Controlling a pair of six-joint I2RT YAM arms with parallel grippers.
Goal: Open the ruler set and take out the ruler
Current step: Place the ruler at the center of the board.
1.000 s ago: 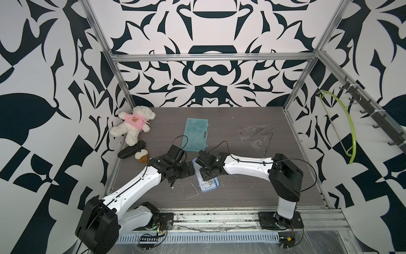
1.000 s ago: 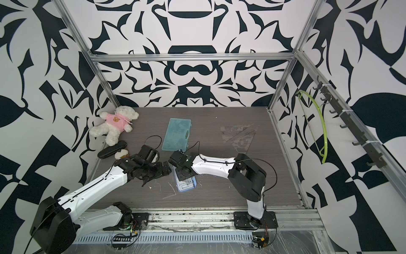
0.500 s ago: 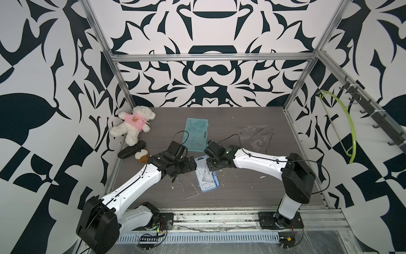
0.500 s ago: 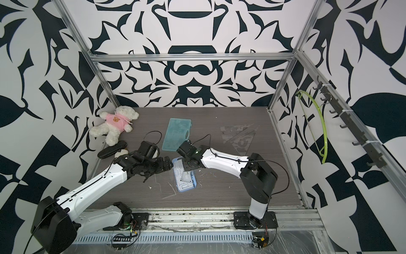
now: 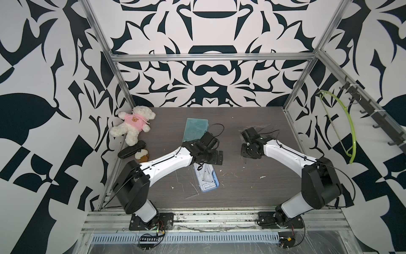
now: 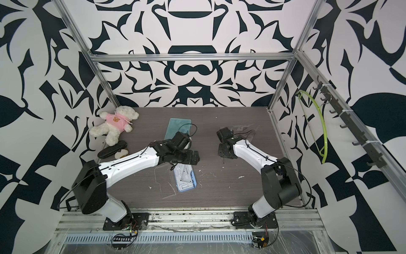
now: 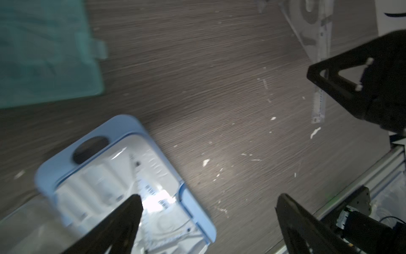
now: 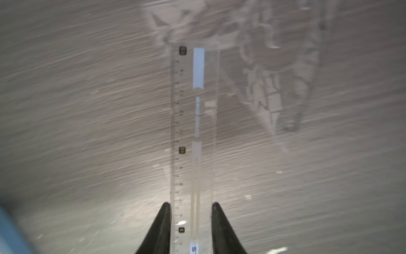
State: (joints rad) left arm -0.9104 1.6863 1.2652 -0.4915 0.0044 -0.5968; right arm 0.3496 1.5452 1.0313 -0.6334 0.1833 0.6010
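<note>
The right gripper (image 8: pixel 191 206) pinches the clear ruler (image 8: pixel 193 132) near one end — well right of the case (image 7: pixel 129 123). The left gripper (image 7: pixel 208 198) hangs over the case's far end, jaws wide.

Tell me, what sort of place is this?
Probably a robotics test cell: a left arm and right arm bolted to a rail, a metal frame with patterned walls, and odd props like a teddy.

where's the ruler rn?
Right wrist view: the clear ruler sits clamped in the right gripper, at the table's right rear beside the clear triangles, away from the open blue case.
</note>
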